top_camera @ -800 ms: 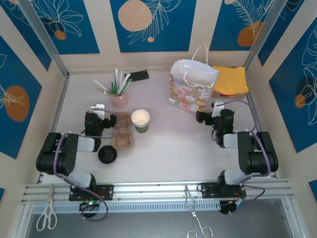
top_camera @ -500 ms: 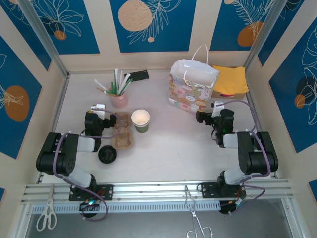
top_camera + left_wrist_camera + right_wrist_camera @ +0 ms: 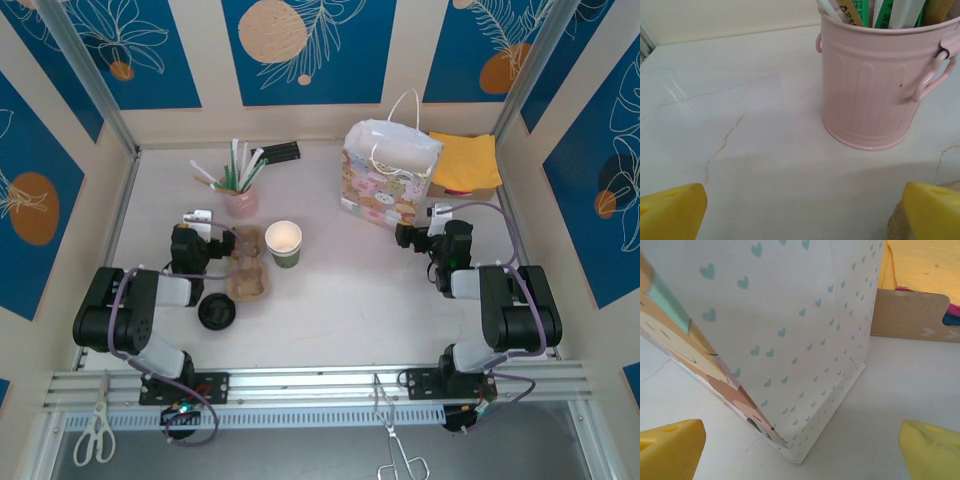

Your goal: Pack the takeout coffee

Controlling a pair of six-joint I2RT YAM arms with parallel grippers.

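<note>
Open paper cup (image 3: 284,243) stands upright beside cardboard carrier (image 3: 247,270).

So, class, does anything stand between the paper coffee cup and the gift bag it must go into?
Nothing visible does. The table between the coffee cup and the gift bag is bare; the cup carrier and straw bucket sit on the cup's other side.

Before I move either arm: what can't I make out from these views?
- Top view: inside of the gift bag, screened by its own walls.
- Left wrist: the straws in the pink bucket, cut off by the top edge.
- Right wrist: the bag's top and handles, cut off above; the cardboard box, cut off at the right edge.
</note>
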